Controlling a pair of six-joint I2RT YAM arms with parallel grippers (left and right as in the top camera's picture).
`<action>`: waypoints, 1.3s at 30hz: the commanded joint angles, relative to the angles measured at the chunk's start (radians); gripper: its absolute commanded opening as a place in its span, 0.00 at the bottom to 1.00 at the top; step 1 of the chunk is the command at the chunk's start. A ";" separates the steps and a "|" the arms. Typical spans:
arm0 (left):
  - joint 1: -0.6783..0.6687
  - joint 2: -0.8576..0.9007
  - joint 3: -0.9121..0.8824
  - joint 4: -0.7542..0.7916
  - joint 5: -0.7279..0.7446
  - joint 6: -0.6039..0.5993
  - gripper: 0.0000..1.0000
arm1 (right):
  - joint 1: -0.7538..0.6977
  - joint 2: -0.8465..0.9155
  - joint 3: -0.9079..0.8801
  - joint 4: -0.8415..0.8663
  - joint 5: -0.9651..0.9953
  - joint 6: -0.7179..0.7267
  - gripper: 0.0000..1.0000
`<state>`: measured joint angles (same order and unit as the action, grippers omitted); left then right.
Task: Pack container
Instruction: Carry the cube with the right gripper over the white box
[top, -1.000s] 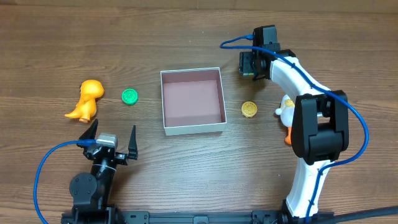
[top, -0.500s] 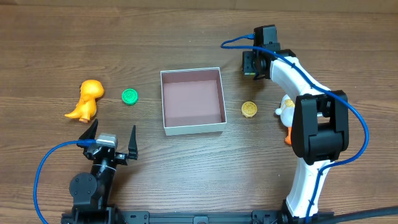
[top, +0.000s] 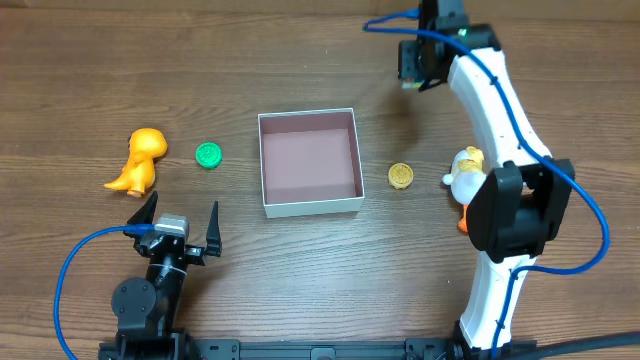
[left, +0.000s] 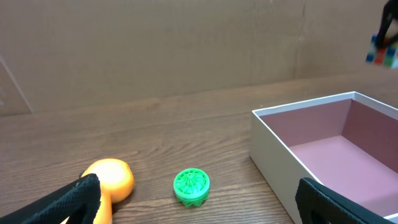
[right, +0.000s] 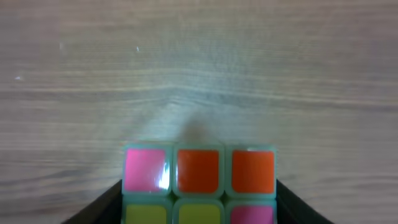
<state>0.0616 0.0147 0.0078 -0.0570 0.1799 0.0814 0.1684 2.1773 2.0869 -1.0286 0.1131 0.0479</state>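
Observation:
The container (top: 311, 207), a shallow white box with a pinkish floor, sits mid-table and holds nothing; in the left wrist view its near wall (left: 278, 152) stands at right. My right gripper (top: 419, 62) hangs above the wood beyond the box's far right corner, shut on a colour cube (right: 199, 171) with pink, orange and yellow tiles between the black fingers (right: 106, 204). The same cube (left: 381, 53) shows small at the top right of the left wrist view. My left gripper (top: 177, 217) rests open near the front left, apart from every toy.
An orange dinosaur (top: 140, 160) and a green ridged disc (top: 208, 154) lie left of the box. A yellow disc (top: 400, 176) and a white-and-yellow duck (top: 463, 170) lie right of it, well beyond the right arm's base.
The right gripper has closed on the cube and risen with it toward the far edge of the table. The left arm has not moved.

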 joint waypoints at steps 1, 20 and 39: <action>0.008 -0.009 -0.003 0.000 -0.003 0.009 1.00 | 0.026 -0.010 0.183 -0.108 0.017 -0.003 0.31; 0.008 -0.009 -0.003 0.000 -0.003 0.009 1.00 | 0.253 -0.011 0.441 -0.629 -0.007 0.137 0.24; 0.008 -0.009 -0.003 0.000 -0.003 0.009 1.00 | 0.297 -0.010 0.343 -0.573 -0.183 0.268 0.24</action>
<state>0.0616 0.0151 0.0078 -0.0570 0.1799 0.0814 0.4614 2.1777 2.4752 -1.6325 -0.0605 0.2668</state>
